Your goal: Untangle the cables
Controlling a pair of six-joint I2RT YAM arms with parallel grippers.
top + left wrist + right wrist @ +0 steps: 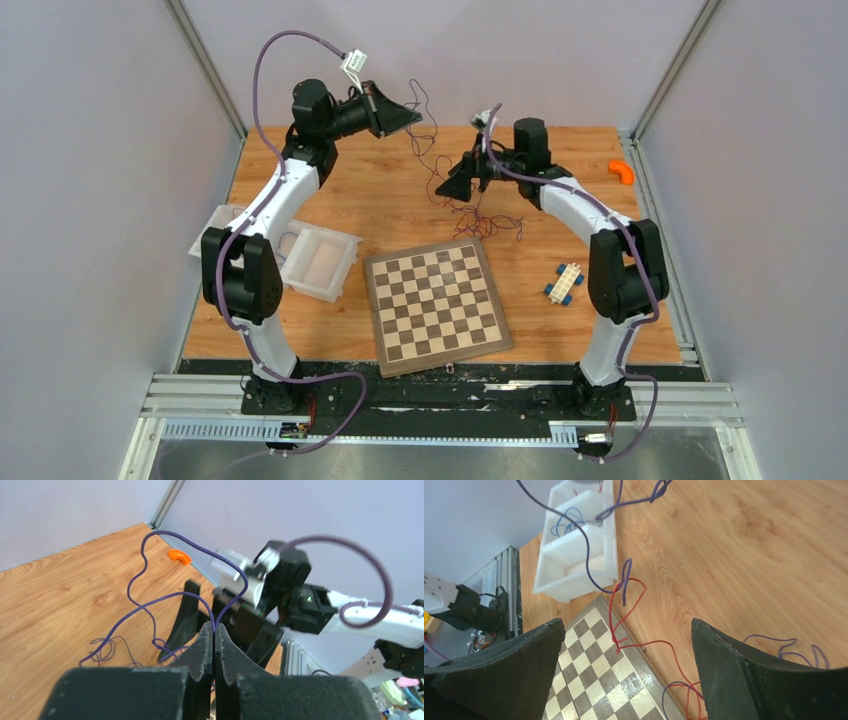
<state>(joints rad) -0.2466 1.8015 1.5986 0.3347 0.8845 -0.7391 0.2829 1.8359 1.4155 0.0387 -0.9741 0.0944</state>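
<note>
Above the wooden table (pixel 350 200), left gripper (pixel 214 630) pinches the purple cable (pixel 159 531), right gripper (pixel 627 624) gapes; cables (pixel 478 215) seem limp, best pinched beside knots.

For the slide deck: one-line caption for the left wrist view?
Left gripper shut on a purple cable, holding its loops above the wooden table.

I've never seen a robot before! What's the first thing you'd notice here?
A messy tangle of thin red and purple cables dangles over the far middle of the table. The raised left end effector is pinched shut on one of them, while the right end effector gapes open opposite. A chessboard lies nearer the front.
</note>
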